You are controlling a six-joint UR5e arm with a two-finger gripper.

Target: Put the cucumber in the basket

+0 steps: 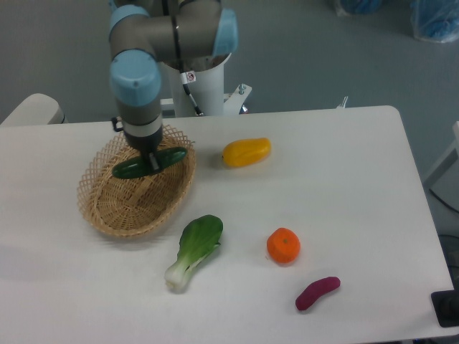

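One arm, one hand (151, 162), pinching the cucumber (148, 163) near its middle; fingers mostly hidden behind the wrist, but the cucumber hangs level from them, so the grip reads as pressed onto it; cucumber dark green, glossy, slim; it sits in the air over the basket (97, 211), not resting on the weave as far as can be judged from this single view.

Key relation: the cucumber lies directly under the hand, and both are above the basket's inner floor, toward the far right part of the oval; cucumber's long axis runs roughly left-right across the view, slightly tilted, right end higher in the picture; basket's long axis runs diagonally, from near left to far right; so the cucumber lies somewhat across the basket's length; its right end is close to the looped rim, left end well inside.

Judgement: carry phase is about done; what remains is lowering and letting go; a release from here would likely land inside, though the right tip could catch the rim.

Elsewhere on the table (344, 158): yellow pepper (246, 152) beside the basket; bok choy (193, 250) near it; orange (283, 245); purple vegetable (317, 292) well apart.
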